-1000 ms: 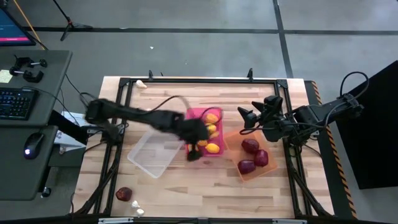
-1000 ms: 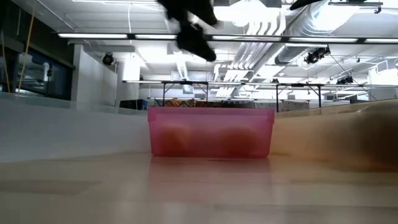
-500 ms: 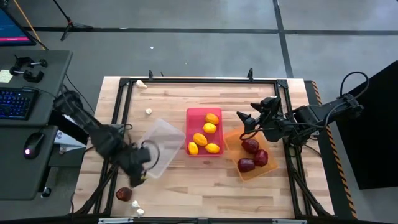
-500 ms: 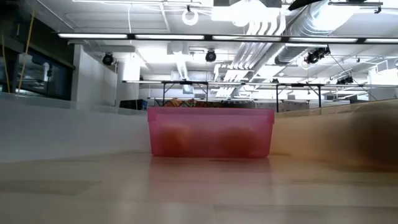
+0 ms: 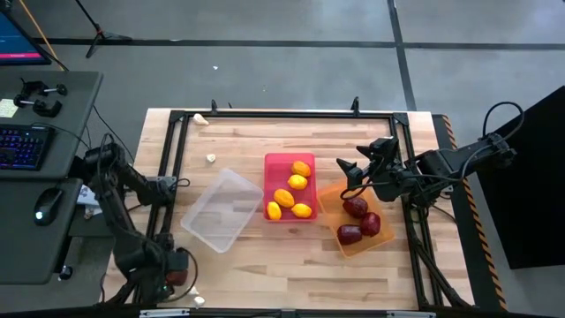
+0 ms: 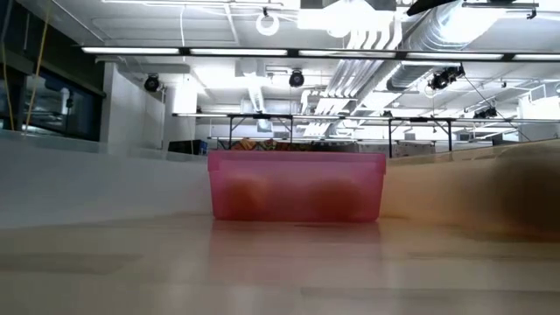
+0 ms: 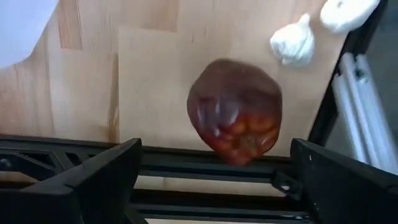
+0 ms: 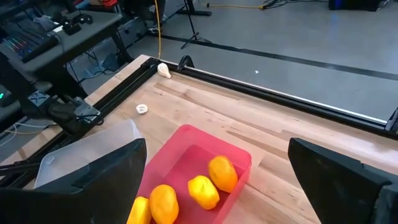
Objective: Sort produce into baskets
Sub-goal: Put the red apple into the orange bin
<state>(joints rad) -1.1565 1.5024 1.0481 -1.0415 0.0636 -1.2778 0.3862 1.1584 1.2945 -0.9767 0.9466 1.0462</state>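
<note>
A dark red round fruit point(image 7: 235, 112) lies on the wood at the table's near-left corner, beside the black frame rail. My left gripper point(image 5: 175, 268) hangs over it, pointing down and open. One finger stands on either side of the fruit without touching it. Two whitish garlic bulbs point(image 7: 292, 42) lie just beside the fruit. The red-pink basket point(image 5: 290, 162) holds several lemons point(image 5: 296, 182). The orange basket point(image 5: 371, 245) holds three dark red fruits point(image 5: 357, 208). The clear basket point(image 5: 221, 210) has nothing in it. My right gripper point(image 5: 350, 173) waits open above the orange basket's far end.
Two more garlic bulbs lie on the wood, one point(image 5: 211, 158) beyond the clear basket and one point(image 5: 202, 120) at the far-left corner. A black frame rail point(image 7: 205, 163) runs along the table edge close to the dark red fruit. Bare wood lies in front of the baskets.
My left gripper has swung from above the red-pink basket's near end toward the table's left and near edges. It passed over the clear basket, sank a little, and now points down over the dark red fruit in the near-left corner. No produce or basket has moved.
</note>
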